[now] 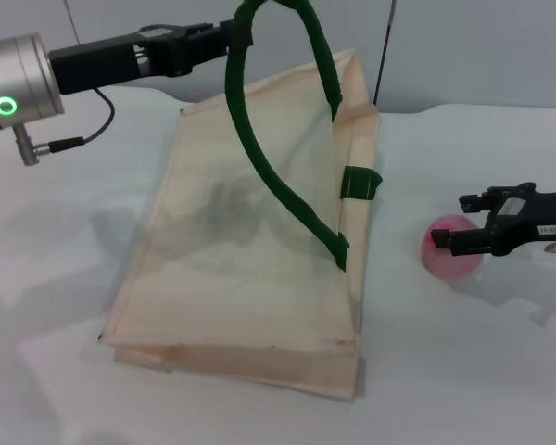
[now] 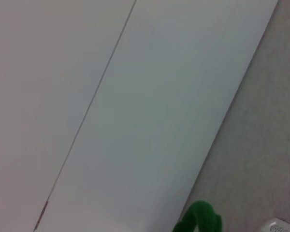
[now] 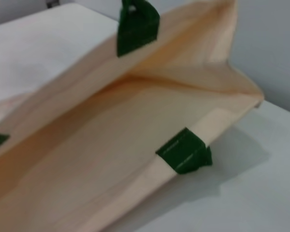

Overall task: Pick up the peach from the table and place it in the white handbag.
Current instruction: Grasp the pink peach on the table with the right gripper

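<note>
The right hand (image 1: 442, 240) is open beside the small, likely light, slippery peach (image 1: 452, 247), while the left hand (image 1: 230, 37) grips the white handbag's (image 1: 250, 260) handle.

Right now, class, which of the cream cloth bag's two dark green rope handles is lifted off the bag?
The long dark green rope handle looping up to the left gripper; the other shows only a short stub at the rim.
</note>
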